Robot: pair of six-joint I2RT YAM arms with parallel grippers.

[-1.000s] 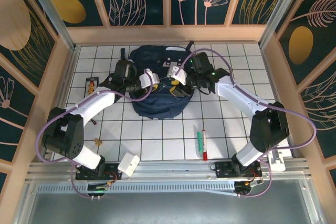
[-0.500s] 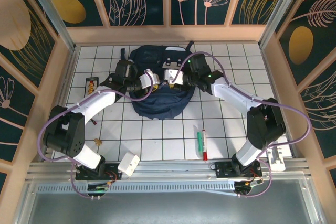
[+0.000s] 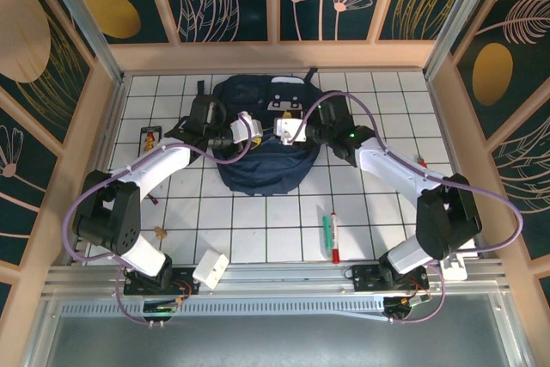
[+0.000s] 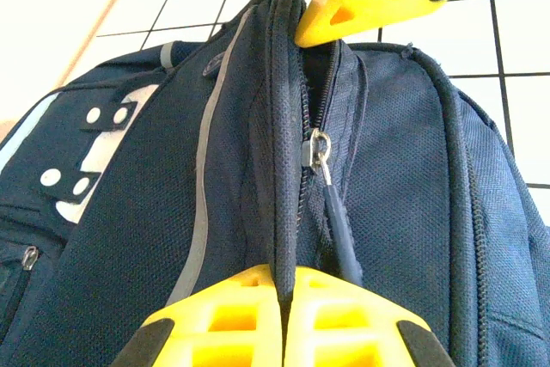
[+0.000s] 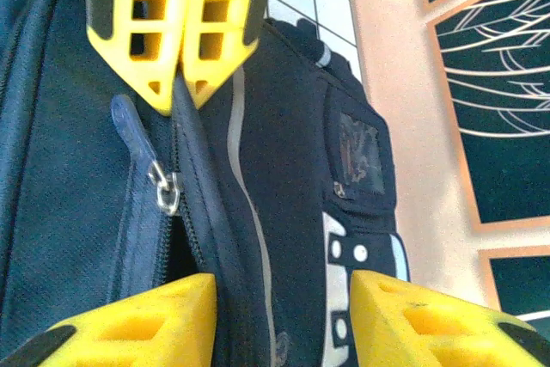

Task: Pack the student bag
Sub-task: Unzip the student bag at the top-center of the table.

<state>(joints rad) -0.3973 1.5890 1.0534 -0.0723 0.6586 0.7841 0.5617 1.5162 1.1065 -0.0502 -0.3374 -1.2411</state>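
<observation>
Though limp, coarse-woven navy student bag (image 4: 155, 212)

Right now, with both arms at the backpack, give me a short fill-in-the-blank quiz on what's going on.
1. The left gripper is ___ on the fabric of the backpack, right beside the zipper.
2. The right gripper has its jaws ___, with the backpack's edge between them.
3. On the tiles near the right arm's base, a ___ pen lies beside a red-tipped pen.

Missing words: shut; open; green.
</observation>
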